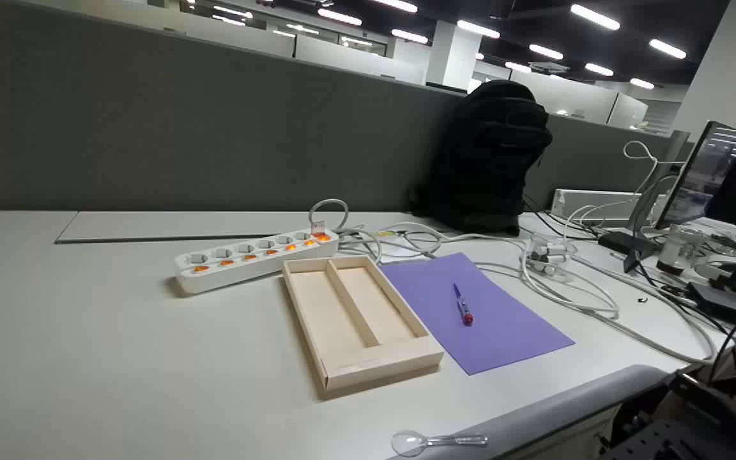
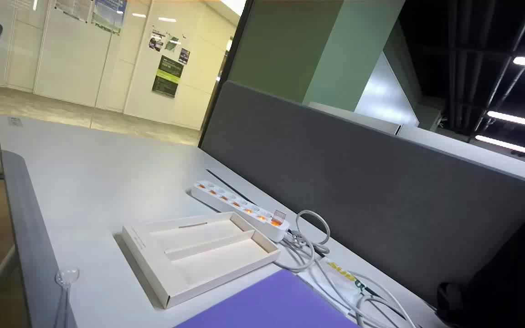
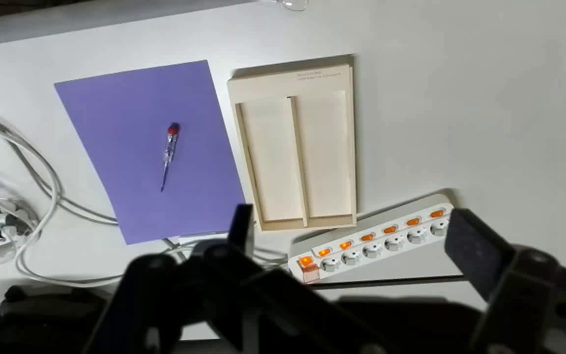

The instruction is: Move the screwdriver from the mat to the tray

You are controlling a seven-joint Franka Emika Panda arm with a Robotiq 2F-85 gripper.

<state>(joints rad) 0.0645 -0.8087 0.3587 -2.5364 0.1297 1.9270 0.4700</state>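
Note:
The screwdriver [image 1: 464, 306] lies on the purple mat [image 1: 502, 332]. It has a clear purplish handle with a red end and a thin dark shaft. It also shows in the wrist view [image 3: 169, 150], near the middle of the mat [image 3: 116, 128]. The light-wood tray [image 1: 384, 361] stands beside the mat, with two bare compartments split by a divider. The tray also shows in an exterior view [image 2: 141, 255], where only a corner of the mat [image 2: 267, 305] is seen. My gripper [image 3: 356, 237] is open and empty, its fingers wide apart; it is out of both exterior views.
A white power strip [image 1: 253, 259] with orange switches stands by the tray's far end; in the wrist view it [image 3: 371, 246] appears between my fingers. White cables [image 1: 572, 300] run behind and beside the mat. A black backpack [image 1: 489, 160] leans on the grey partition [image 1: 183, 128]. A clear spoon [image 1: 438, 441] lies near the table edge.

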